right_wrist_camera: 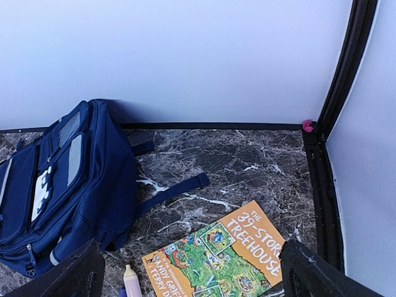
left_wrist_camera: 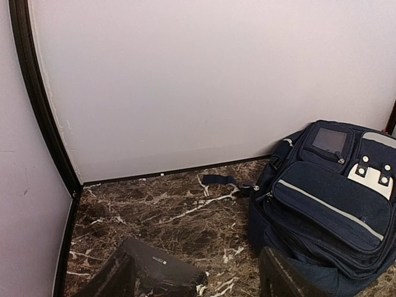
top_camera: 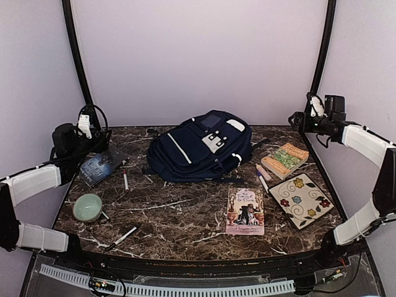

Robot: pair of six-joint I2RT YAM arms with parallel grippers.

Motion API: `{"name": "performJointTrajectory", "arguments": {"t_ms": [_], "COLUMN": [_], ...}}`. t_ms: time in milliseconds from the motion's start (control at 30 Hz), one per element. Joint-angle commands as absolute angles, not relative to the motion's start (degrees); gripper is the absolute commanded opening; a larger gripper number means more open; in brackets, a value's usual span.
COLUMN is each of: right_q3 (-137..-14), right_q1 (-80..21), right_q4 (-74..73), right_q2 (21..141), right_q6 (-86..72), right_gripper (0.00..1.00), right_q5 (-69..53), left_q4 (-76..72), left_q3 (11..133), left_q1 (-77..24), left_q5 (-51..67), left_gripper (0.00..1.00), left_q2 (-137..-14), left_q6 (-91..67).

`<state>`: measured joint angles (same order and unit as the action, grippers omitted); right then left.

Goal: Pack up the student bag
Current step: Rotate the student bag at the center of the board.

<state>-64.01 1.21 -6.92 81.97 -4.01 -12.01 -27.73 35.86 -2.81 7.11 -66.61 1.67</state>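
- Layout on the brown, white-veined marble table [top_camera: 185,219]: large navy-blue fabric backpack with white stripe trim [top_camera: 201,147] lying front-up at upper centre of the top view, close to the back wall. Loose items fanned out on both sides, mostly apart from one another, probably set out for one-at-a-time picking.
- Left of frame: dark-covered book [top_camera: 102,166], white pen [top_camera: 125,180], pale green ceramic bowl [top_camera: 88,207], second white pen [top_camera: 124,236] near the lower edge.
- Right of frame: orange-and-green paperback [top_camera: 284,159], pale marker-like stick [top_camera: 262,173] near the bag's lower right corner, pink illustrated book [top_camera: 245,210], cream notebook with a flower pattern [top_camera: 301,200].
- Bag itself: no open compartment visible in any view. Judged zipped, nothing packed yet, opening likely the first step.
- Tool, left side: left gripper [top_camera: 86,127] raised at the left edge of the top view, over the dark-covered book. In the wrist view, dark fingers [left_wrist_camera: 117,278] spread wide at the bottom edge, nothing between them, no contact seen. Book corner below, bag at lower right.
- Tool, right side: right gripper [top_camera: 312,112] raised at the upper right of the top view, clear of the table. In the wrist view, fingers [right_wrist_camera: 74,275] set far apart, empty. Paperback below, bag at left of frame.
- Both arms parked outboard, presumably to leave the bag and items unobstructed.
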Motion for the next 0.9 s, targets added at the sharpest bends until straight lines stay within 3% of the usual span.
{"name": "performJointTrajectory", "arguments": {"t_ms": [0, 100, 267, 467, 633, 867], "right_q3": [-64.52, -66.6, -69.85, -69.05, -70.44, -69.23], "right_q1": [1.58, 1.02, -5.46, -12.12, -14.92, -17.92], "right_q4": [-4.99, -7.82, -11.56, -8.02, -6.42, -5.19], "right_q2": [82.94, 84.57, 86.36, 88.57, 95.05, 98.76], "right_q6": [-3.59, 1.82, 6.65, 9.66, 7.94, 8.43], "right_gripper": [0.99, 0.91, 0.78, 0.75, 0.72, 0.69], "right_q5": [-16.76, -26.11, -26.22, -25.24, -25.34, -24.43], "left_q4": [-27.61, -23.8, -10.73, -4.33, -3.62, -1.13], "left_q3": [37.51, 39.87, 49.03, 53.1, 52.57, 53.63], "left_q1": [-3.74, -5.55, -9.22, -11.65, -14.42, -14.59], "left_q5": [10.2, 10.07, 10.89, 15.04, 10.57, 9.5], "left_gripper": [0.71, 0.69, 0.61, 0.61, 0.67, 0.67], "left_q2": [-66.6, -68.08, -73.79, -78.22, -79.81, -85.44], "left_q6": [0.91, -0.93, -10.32, -24.42, -25.83, -25.5]}}
